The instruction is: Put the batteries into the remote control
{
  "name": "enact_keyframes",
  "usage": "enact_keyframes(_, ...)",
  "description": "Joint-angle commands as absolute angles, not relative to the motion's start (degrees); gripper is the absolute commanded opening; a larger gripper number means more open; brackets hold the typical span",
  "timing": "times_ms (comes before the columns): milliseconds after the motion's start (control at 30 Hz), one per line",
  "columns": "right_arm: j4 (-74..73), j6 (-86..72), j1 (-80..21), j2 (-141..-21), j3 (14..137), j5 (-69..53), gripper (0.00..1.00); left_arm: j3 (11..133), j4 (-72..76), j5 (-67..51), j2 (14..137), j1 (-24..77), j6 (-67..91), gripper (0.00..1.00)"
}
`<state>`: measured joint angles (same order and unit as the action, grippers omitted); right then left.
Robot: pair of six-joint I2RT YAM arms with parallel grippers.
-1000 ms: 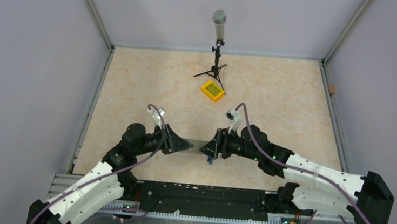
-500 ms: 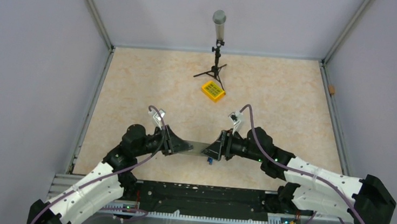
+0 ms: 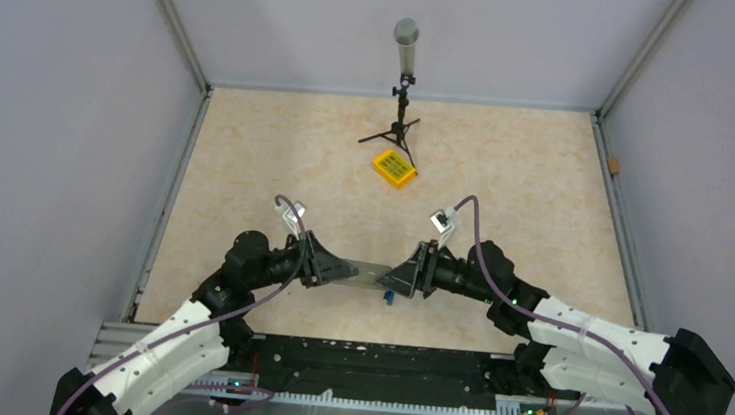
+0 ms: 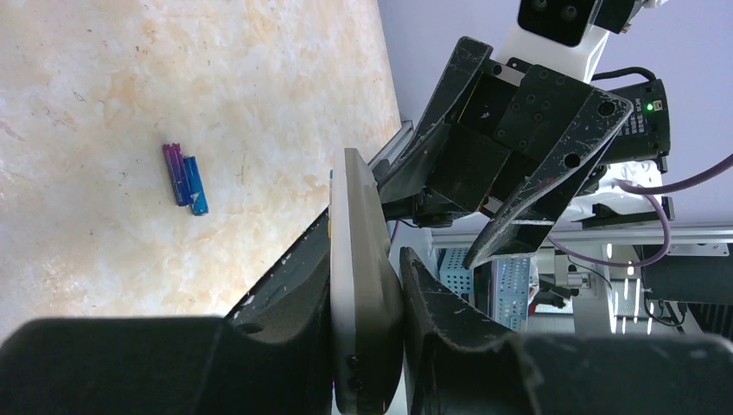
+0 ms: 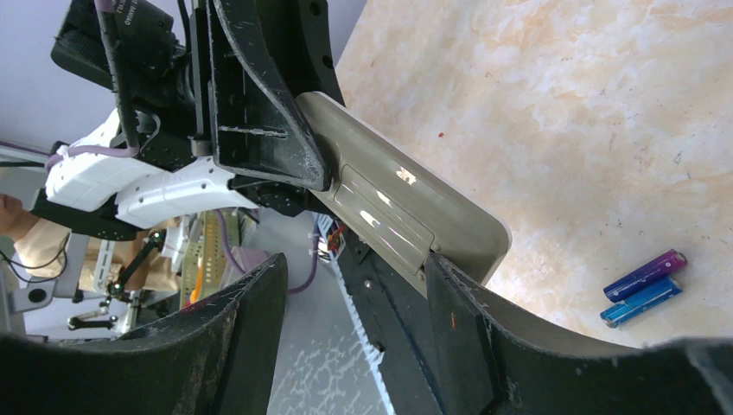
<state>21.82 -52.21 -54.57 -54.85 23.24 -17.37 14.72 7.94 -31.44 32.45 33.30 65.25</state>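
Right pincer [image 5: 354, 259] has eased back a touch, open at the remote [image 4: 354, 225] end. Left pincer [image 4: 367, 255] clamps the remote. Batteries [image 5: 644, 288] on the surface [image 5: 562, 104], none loaded.

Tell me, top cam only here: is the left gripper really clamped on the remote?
Observer: Yes. The left wrist view shows the left gripper shut on the remote, which sits edge-on between its fingers.
Operator: And the other arm?
Observer: The right gripper is open, with the remote's free end in front of its jaws. I can't tell if they touch it.
Operator: Blue speck near it?
Observer: Two batteries, side by side on the table, one purplish and one blue.
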Motion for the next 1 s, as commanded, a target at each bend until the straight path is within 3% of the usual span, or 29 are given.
enact_keyframes(0,31.59,-55.43,-55.55,-55.07,22.98,-23.8,0.58,15.83,22.8,-37.19,32.28,34.44,69.18,0.0)
enact_keyframes(967,43.28,-60.36,-55.16,-48.68,16.67,-23.76,0.57,14.67,27.32,-37.67,33.57,34.45,72.47,0.0)
